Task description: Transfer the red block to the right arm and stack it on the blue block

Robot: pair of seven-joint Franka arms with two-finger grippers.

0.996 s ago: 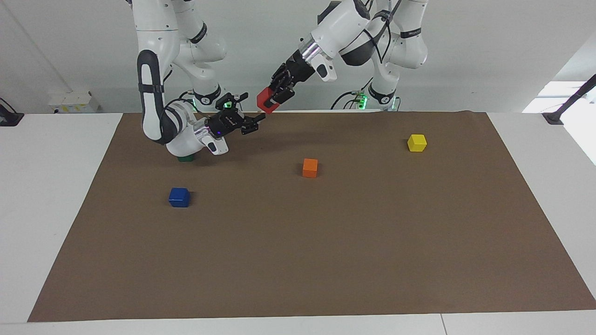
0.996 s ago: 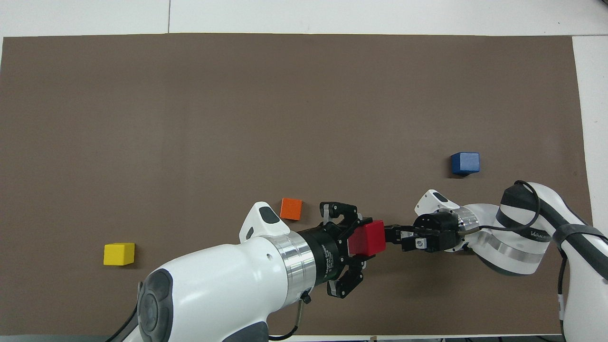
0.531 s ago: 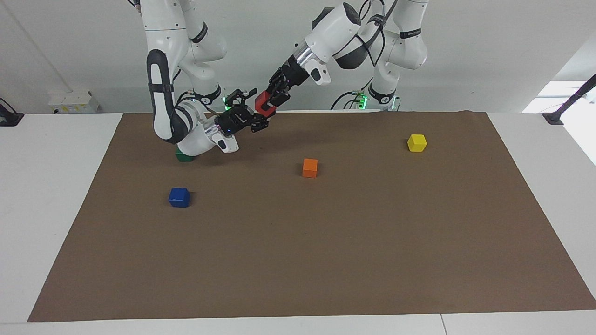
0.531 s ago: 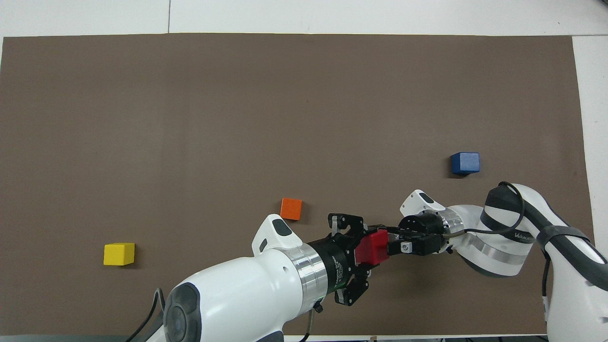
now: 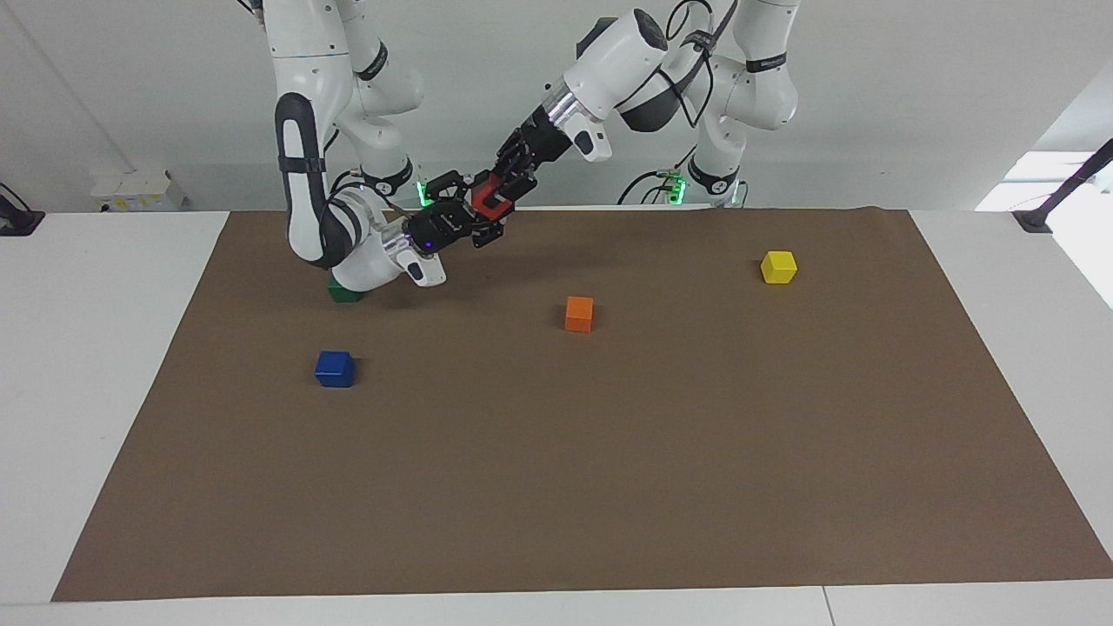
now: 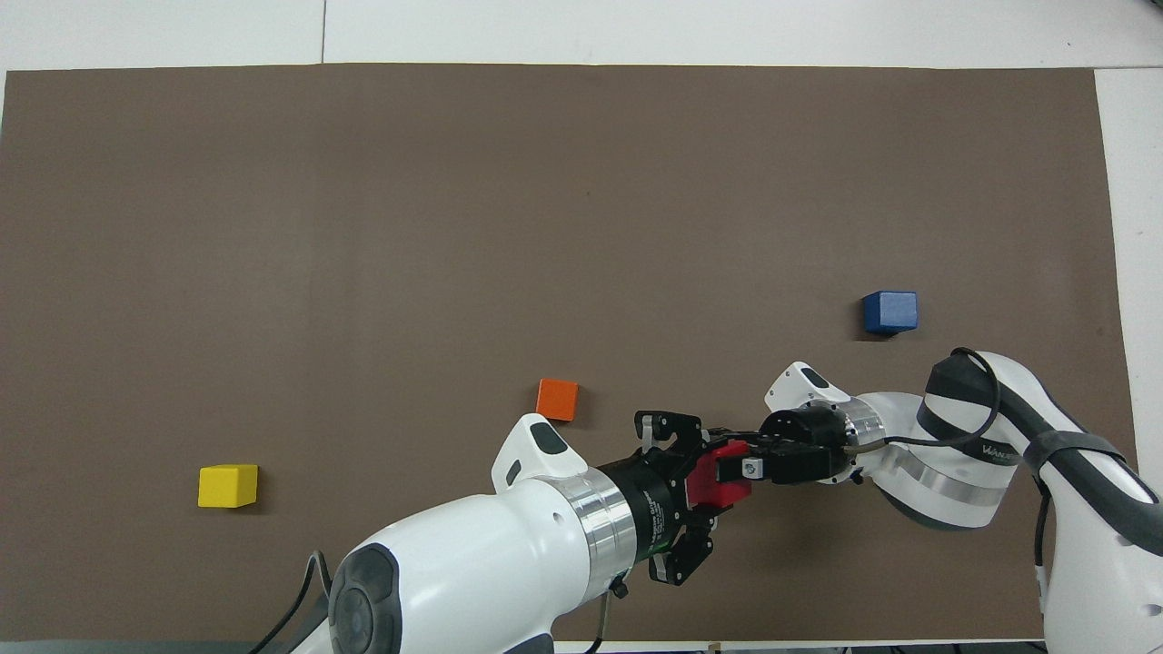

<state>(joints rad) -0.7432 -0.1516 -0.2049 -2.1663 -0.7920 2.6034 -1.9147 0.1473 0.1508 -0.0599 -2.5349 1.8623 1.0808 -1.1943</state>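
Note:
The red block (image 5: 483, 196) (image 6: 711, 479) hangs in the air over the mat's edge nearest the robots. My left gripper (image 5: 497, 195) (image 6: 701, 479) is shut on it, reaching down from its own end. My right gripper (image 5: 476, 214) (image 6: 740, 464) comes in level from the other end, and its fingers are closing on the same block. The blue block (image 5: 334, 369) (image 6: 889, 312) sits alone on the mat toward the right arm's end, farther from the robots than the two grippers.
A green block (image 5: 344, 293) lies under the right arm's wrist, nearer to the robots than the blue block. An orange block (image 5: 579, 313) (image 6: 557, 400) sits mid-mat. A yellow block (image 5: 778, 267) (image 6: 227, 485) sits toward the left arm's end. A brown mat (image 5: 609, 478) covers the table.
The two grippers came together. The right gripper, open a second ago, slid around the red block and is closing on it. The left gripper kept its hold throughout.

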